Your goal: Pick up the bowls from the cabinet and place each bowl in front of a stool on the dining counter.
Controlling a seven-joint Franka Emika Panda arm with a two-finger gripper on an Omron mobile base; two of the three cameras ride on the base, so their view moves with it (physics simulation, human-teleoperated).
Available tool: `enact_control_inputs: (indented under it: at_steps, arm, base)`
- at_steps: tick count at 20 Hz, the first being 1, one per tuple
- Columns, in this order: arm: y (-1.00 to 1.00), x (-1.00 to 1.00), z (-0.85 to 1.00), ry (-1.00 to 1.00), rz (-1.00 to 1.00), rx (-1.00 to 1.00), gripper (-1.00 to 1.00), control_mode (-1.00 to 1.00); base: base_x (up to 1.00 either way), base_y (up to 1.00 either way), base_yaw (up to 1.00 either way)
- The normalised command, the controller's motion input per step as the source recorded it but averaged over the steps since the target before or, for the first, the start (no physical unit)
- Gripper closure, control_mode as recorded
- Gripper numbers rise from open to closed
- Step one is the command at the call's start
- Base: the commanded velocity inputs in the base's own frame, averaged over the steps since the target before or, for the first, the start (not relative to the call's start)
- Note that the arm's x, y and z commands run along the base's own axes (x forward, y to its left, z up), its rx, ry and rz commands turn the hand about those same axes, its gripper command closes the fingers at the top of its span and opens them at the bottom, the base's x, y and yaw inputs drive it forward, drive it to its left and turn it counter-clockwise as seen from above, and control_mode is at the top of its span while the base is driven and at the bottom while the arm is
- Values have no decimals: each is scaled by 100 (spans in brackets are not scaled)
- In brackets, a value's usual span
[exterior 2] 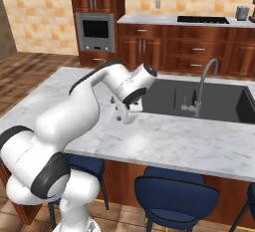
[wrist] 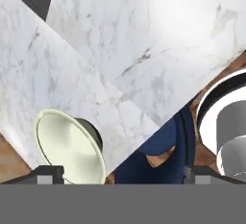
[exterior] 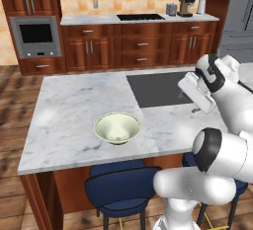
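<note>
— Gripper (wrist: 123, 176)? Spread as wide as can be, nothing held. Hovering over the counter (exterior: 64, 110), off to the right of the bowl (exterior: 117, 128) and apart from it.

— And the bowl?

— Sitting on the marble close to the near edge, directly behind a stool (exterior: 121, 187), left of the sink (exterior: 158, 88). Looks placed well enough for that seat.

— So, by the look of things, pulling clear for the next one?

— Probably. Best to lift straight up first, then swing away. Keep the fingers above rim height and avoid sweeping left across the bowl. Mind the elbow too: hanging low over the near edge, not far from the stools.

— Any nudging needed on the bowl?

— Would leave alone. Already near the edge; a push toward the stool risks tipping off.

— Orientation?

— Upright, mouth facing the ceiling, cream inside showing, base flat on the marble. No tilt visible from the left base view.

— Long axis?

— None to speak of: round, so no heading either. Only the vertical axis through the base, standing plumb. Seen obliquely from the hand, hence the oval look there.
</note>
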Motion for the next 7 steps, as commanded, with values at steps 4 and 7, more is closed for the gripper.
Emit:
enact_control_inputs:
  at_steps: [4,7]
  arm:
    - [-20,-98,84,15,0,0,-100,-100]
    - [0,-100,78,10,0,-3,-100,-100]
  base:
    - [0,0,0]
    - [0,0,0]
